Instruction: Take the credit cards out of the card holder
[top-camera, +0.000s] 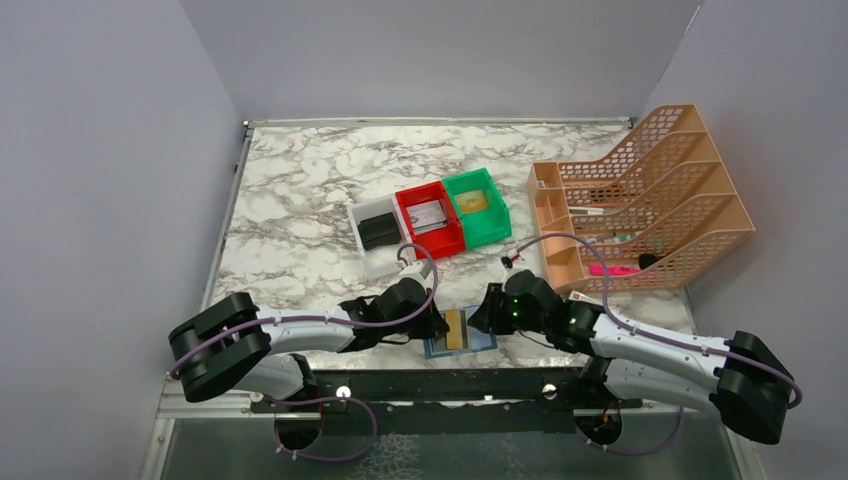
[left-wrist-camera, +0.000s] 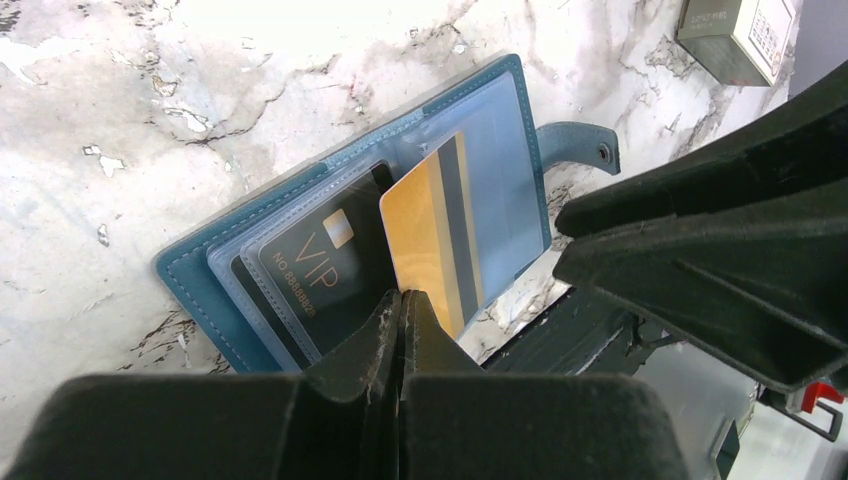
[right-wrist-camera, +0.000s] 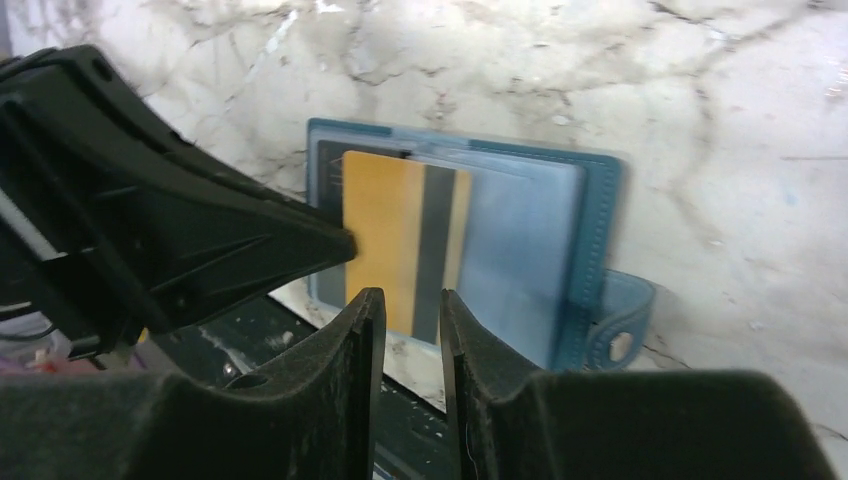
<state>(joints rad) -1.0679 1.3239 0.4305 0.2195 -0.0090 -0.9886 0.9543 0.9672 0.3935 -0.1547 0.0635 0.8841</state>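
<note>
Top view, card holder (top-camera: 482, 342) lying open at the table's (top-camera: 300, 200) 6 o'clock edge, left gripper (top-camera: 437, 325) at its 9, right gripper (top-camera: 480, 318) at its 3, free marble up to the bins (top-camera: 432, 218) at 12, left wrist, fingers clenched against the gold card's (left-wrist-camera: 430, 240) edge (grasp unclear), right wrist, fingers slightly parted, nothing between.

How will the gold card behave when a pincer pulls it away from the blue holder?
The card is probably stiff: its edges show straight, with no bend. Its face looks glossy, so it may slip in a light grip. The holder looks thin and light, so it could drag along with the card unless something pins it down.
</note>
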